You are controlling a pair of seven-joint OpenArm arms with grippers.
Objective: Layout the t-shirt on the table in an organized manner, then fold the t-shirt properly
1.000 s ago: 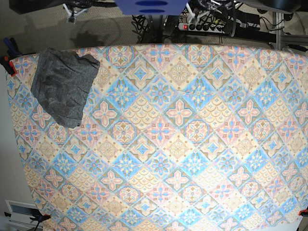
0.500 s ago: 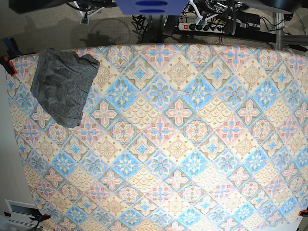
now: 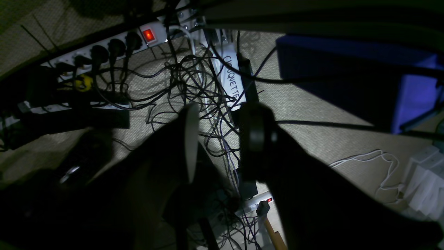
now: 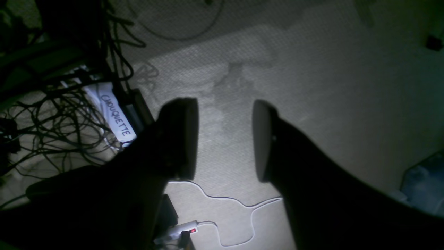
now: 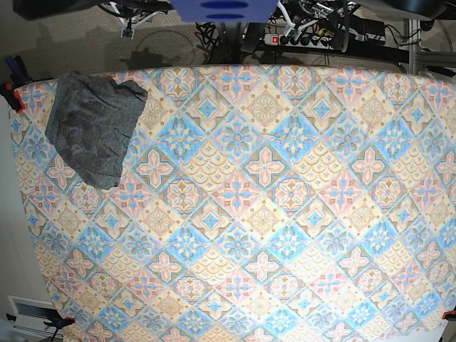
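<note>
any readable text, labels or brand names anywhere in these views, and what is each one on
"CHOUQUETTE": handwritten on a white label lying among the floor cables, left wrist view.
"CHOUQUETTE": the same label, right wrist view.
The power strip shows a lit red switch but no readable text.
No text on the t-shirt or the table.

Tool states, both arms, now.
Left tool: open, holding nothing, over floor cables.
Right tool: open, holding nothing, over bare floor.

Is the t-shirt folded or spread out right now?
Folded. The t-shirt lies as a compact, layered bundle at the table's far-left corner, no sleeves or collar laid out.
</note>
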